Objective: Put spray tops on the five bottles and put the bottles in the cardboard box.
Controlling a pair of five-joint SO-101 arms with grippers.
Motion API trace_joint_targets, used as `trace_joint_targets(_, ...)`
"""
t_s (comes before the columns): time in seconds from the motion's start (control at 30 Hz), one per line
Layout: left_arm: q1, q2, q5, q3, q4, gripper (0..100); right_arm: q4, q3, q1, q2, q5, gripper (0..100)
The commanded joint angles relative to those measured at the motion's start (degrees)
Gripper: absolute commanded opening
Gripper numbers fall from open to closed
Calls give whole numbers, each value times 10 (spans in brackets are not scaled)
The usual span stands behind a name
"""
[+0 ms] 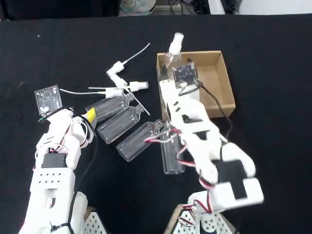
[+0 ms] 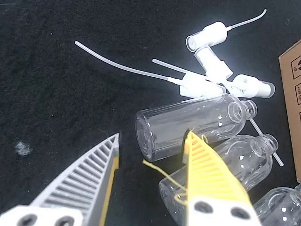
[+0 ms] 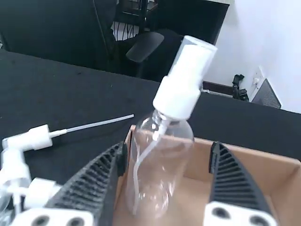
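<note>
A clear bottle with a white spray top leans tilted in the far left corner of the cardboard box. My right gripper is open around it, with a gap on one side; from above it sits at the box's corner. Several uncapped clear bottles lie side by side on the black table left of the box. Loose spray tops with long tubes lie just beyond them. My left gripper is open, close to the base of the nearest bottle, holding nothing.
The right arm stretches over one lying bottle and the box's left wall. The box's edge shows beside the spray tops. Bare black cloth lies left of and behind the bottles.
</note>
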Motion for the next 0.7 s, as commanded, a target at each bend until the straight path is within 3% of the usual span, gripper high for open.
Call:
trace_joint_targets(0.0, -6, -9, 3, -8, -10, 220, -4, 53, 14, -120, 4, 240)
trace_joint_targets(0.17, -6, -9, 4, 1, -12, 220, 142, 74, 40, -261, 4, 240)
trace_joint_targets(0.4, -6, -9, 4, 2, -12, 220, 544, -17, 43, -393, 4, 240)
trace_joint_targets(0.67, -6, -9, 3, 4, -11, 220, 888, -126, -62, -401, -2, 244)
